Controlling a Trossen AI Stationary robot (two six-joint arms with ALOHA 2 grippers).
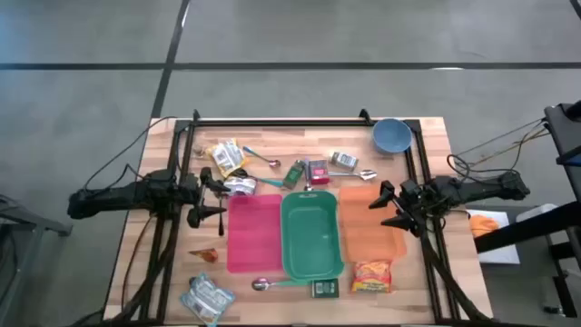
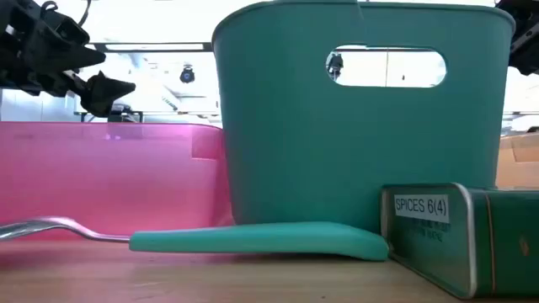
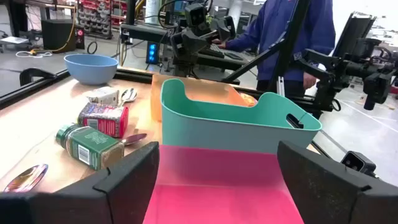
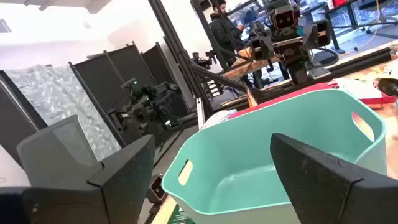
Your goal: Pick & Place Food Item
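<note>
Three bins stand side by side mid-table: pink (image 1: 252,232), teal (image 1: 311,232) and orange (image 1: 368,227). Food items lie around them: a yellow packet (image 1: 225,156), a silver can (image 1: 241,185), a green spice jar (image 1: 294,173), a red box (image 1: 318,170), an orange snack bag (image 1: 371,275) and a green tin (image 1: 325,289). My left gripper (image 1: 221,202) hangs open above the pink bin's left edge with nothing between its fingers (image 3: 134,177). My right gripper (image 1: 379,204) is open and holds nothing above the orange bin, facing the teal bin (image 4: 280,155).
A blue bowl (image 1: 390,135) sits at the far right corner. Spoons lie behind the bins, and one with a teal handle (image 2: 261,241) in front of the teal bin. A silvery packet (image 1: 207,298) and an orange piece (image 1: 205,255) lie near left. A person (image 3: 292,37) stands beyond the table.
</note>
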